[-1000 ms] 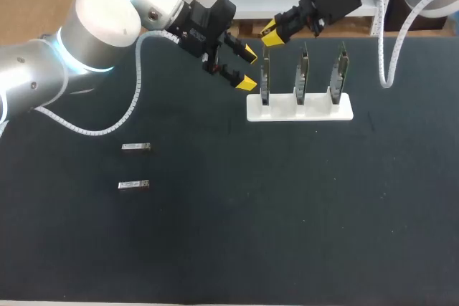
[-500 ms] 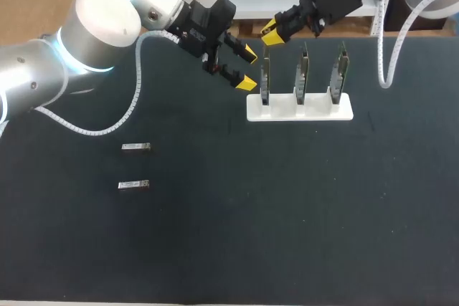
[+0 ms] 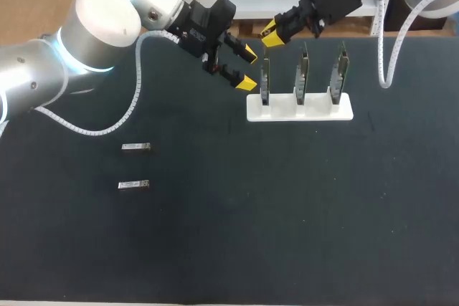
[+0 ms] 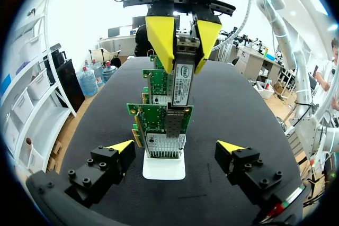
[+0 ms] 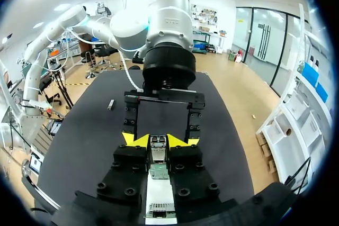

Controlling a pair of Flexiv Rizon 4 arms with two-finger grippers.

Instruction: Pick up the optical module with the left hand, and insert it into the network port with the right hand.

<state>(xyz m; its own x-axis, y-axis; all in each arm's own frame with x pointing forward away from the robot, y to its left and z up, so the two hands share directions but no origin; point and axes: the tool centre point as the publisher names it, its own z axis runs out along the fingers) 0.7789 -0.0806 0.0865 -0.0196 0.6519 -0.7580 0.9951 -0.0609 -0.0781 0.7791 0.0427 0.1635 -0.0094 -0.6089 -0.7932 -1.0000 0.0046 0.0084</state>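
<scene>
The right gripper [image 3: 271, 32] is clamped on the optical module [image 4: 183, 80], with 1 yellow tip pressing each side. The module hangs upright over the leftmost network card [image 3: 265, 77] of 3 standing in the white stand [image 3: 315, 110] at the far side of the table [image 3: 287, 234]. In the left wrist view its lower end sits right at the network port [image 4: 175, 123] on that card, but whether it has entered cannot be made out. In the head view the fingers hide almost all of the module. The left gripper [image 3: 248, 67] holds nothing, with its fingers spread wide just left of that card. Well apart, at the near left, lie the far spare module [image 3: 136, 147] and the near spare module [image 3: 134, 185]. In the left wrist view the other 2 cards are mostly hidden behind the first.
</scene>
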